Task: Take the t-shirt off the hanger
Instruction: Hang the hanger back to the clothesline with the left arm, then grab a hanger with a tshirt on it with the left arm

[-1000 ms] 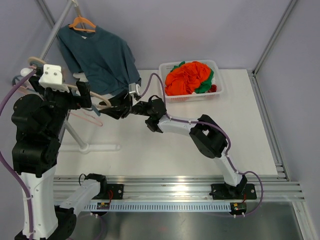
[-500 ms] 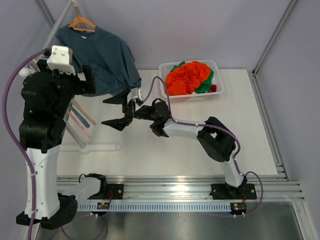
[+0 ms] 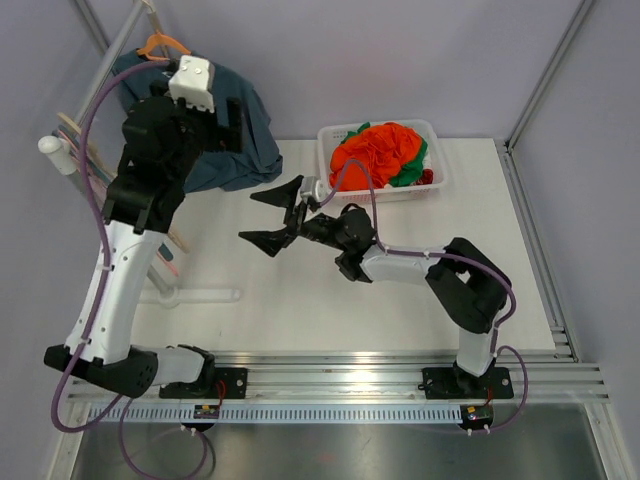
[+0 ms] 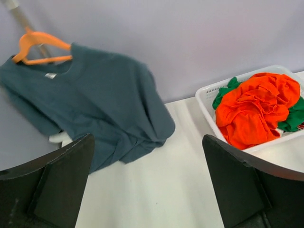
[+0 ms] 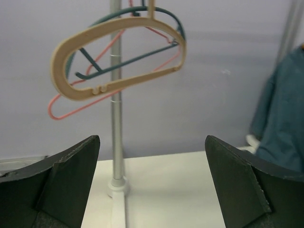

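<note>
Your t-shirt (image 4: 95, 99) hangs on the orange hanger (image 4: 40, 45), so nothing is done yet: you have the whole removal left. The left tool (image 4: 147, 161) faces it, wide open and empty. The right tool (image 3: 272, 215) gapes over the table (image 3: 300, 310), holding nothing.

Dark teal t-shirt (image 4: 104, 109) hangs on orange hanger (image 4: 47, 38) — skewed (perhaps off one shoulder).

No readable text, nos. or brand marks anywhere I can see. Only candidate: small pale neck tag (image 4: 50, 75) inside the collar of the dark teal fabric t-shirt (image 4: 102, 111), too blurred to read.
</note>
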Robot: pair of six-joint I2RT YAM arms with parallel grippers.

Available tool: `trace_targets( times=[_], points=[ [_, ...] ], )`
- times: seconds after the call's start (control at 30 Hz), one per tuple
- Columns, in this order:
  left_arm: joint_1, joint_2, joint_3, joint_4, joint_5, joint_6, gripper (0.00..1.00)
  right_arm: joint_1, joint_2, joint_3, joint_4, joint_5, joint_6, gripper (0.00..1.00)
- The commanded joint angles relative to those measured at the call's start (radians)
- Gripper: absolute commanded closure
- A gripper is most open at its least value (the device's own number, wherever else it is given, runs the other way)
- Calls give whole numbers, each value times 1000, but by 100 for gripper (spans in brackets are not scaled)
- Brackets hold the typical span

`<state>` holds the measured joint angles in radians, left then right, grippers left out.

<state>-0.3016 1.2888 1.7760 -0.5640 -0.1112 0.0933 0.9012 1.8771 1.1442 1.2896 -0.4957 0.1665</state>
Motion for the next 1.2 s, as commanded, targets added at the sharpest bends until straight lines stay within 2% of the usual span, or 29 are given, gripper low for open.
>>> trace_targets(
  times=[0.0, 0.13, 0.37, 0.53, 0.7, 0.93, 1.17],
  points=[
    [-85, 69, 5, 170, -160, 66, 1, -28, -110, -84, 238, 144, -62, 1],
    [-117, 200, 57, 208, -209, 59, 1, -36, -183, -185, 266, 282, -146, 1],
    [-165, 433, 236, 197, -372, 89, 1, -39, -323, -342, 266, 538, -257, 1],
    [-165, 559, 301, 286, -436, 137, 1, -39, -423, -438, 266, 589, -311, 1],
    [-163, 723, 457, 260, -528, 187, 1, -39, -499, -504, 263, 605, -335, 1],
    [-133, 765, 405, 355, -562, 111, 1, -39, -556, -546, 251, 614, -357, 1],
    [-131, 799, 381, 424, -613, 101, 1, -39, -564, -552, 241, 603, -357, 1]
  ],
)
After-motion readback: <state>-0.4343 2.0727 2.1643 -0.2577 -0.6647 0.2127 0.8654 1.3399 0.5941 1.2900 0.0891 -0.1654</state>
